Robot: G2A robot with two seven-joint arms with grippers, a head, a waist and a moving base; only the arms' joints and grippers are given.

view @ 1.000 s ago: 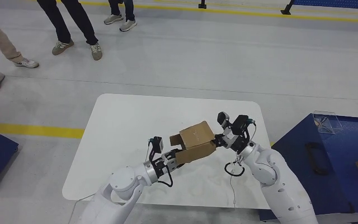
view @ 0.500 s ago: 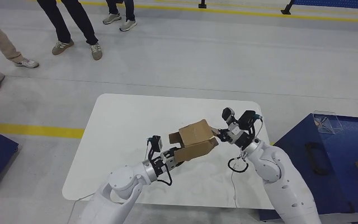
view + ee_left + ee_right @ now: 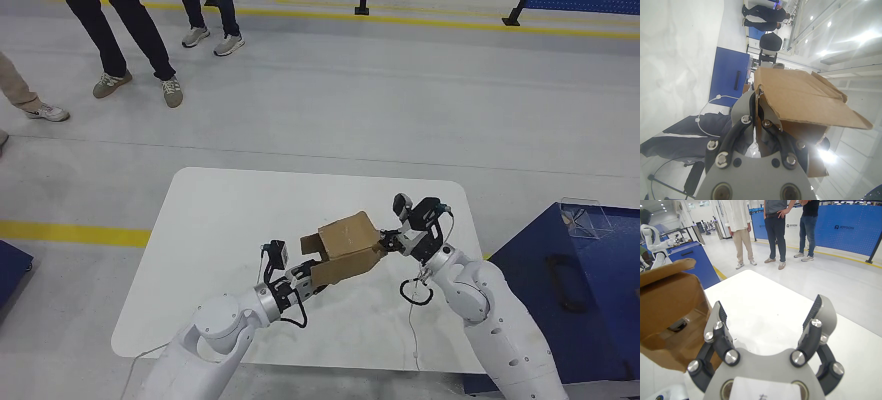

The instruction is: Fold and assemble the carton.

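A brown cardboard carton [image 3: 343,248], partly folded with loose flaps, is held tilted above the middle of the white table [image 3: 220,230]. My left gripper [image 3: 305,287] is shut on its lower near edge; the left wrist view shows the fingers [image 3: 745,106] pinching a carton [image 3: 800,98] panel between them. My right gripper [image 3: 390,243] is open at the carton's right end. In the right wrist view its gripper [image 3: 769,311] holds nothing, and one finger [image 3: 719,315] sits right beside the carton [image 3: 668,306] wall.
A blue cabinet [image 3: 570,280] stands off the table's right side. A black cable loop [image 3: 415,293] hangs by the right arm. Several people [image 3: 776,230] stand on the floor beyond the table's far edge.
The right gripper pulled a little away from the carton's end, then came back close to it. The carton shifted slightly left in the left gripper's hold.
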